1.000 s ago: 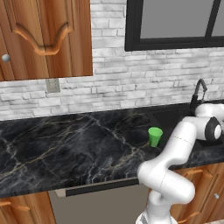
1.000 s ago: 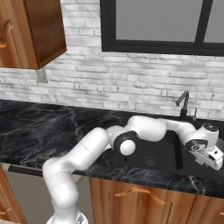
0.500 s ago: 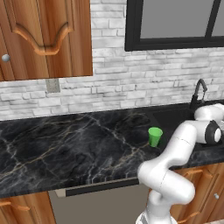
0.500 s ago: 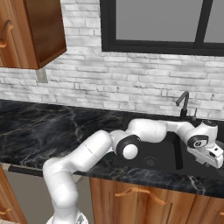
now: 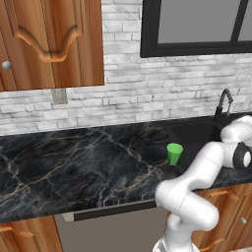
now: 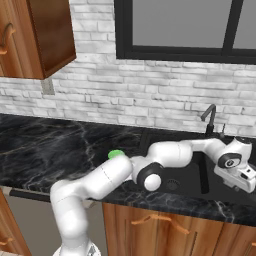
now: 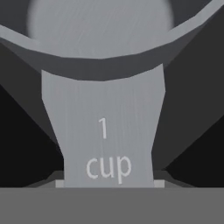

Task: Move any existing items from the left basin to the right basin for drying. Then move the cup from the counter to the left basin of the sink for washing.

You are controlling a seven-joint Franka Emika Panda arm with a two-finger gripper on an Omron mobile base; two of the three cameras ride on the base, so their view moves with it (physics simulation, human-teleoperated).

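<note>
A grey metal measuring cup (image 7: 104, 131), its flat handle stamped "1 cup" and its round bowl at the top, lies close before the hand camera. My gripper (image 7: 109, 184) is shut on that handle, one tip at each side. In the right base view the gripper (image 6: 246, 181) hangs over the right basin of the black sink (image 6: 176, 186). The small green cup (image 5: 173, 153) stands upright on the black marble counter (image 5: 83, 167) just left of the sink, apart from the arm; its rim (image 6: 116, 154) peeks out behind my forearm.
A thin black gooseneck faucet (image 6: 210, 118) rises behind the sink, near the hand. A white brick wall and a dark window frame (image 6: 175, 52) back the counter. Wooden cabinets (image 5: 49, 44) hang at the upper left. My arm stretches across the left basin.
The forearm has shifted towards the front of the counter; the hand stays over the right basin with the measuring cup in it. The green cup has not moved.
</note>
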